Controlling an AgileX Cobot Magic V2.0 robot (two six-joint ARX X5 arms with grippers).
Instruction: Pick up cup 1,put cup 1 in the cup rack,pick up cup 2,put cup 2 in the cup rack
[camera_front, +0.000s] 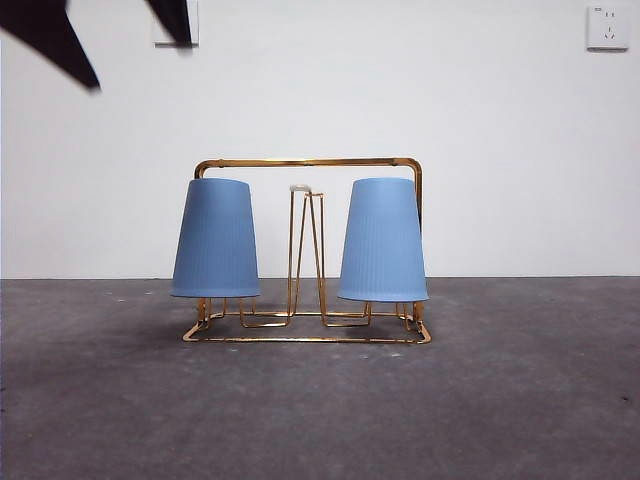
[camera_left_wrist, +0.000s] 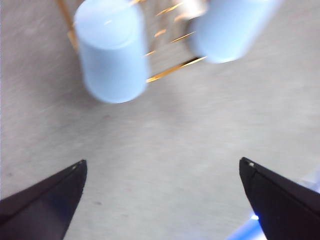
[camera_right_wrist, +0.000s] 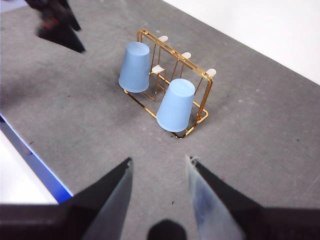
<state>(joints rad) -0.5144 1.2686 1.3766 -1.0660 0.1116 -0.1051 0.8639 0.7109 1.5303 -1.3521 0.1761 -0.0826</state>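
Cup rack (camera_front: 308, 162) holds both cups (camera_front: 216, 240) (camera_front: 382, 242) upturned at 9 and 3 o'clock, so both spread, empty grippers (camera_left_wrist: 160, 200) (camera_right_wrist: 159, 192) should lift clear gently.

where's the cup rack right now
In the front view, the cup rack stands mid-table before the white wall, with a blue cup upside down on its left prongs and another on its right.

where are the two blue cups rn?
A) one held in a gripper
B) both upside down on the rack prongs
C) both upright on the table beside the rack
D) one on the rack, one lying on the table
B: both blue cups sit mouth-down over the prongs of the gold cup rack, and neither gripper holds anything.
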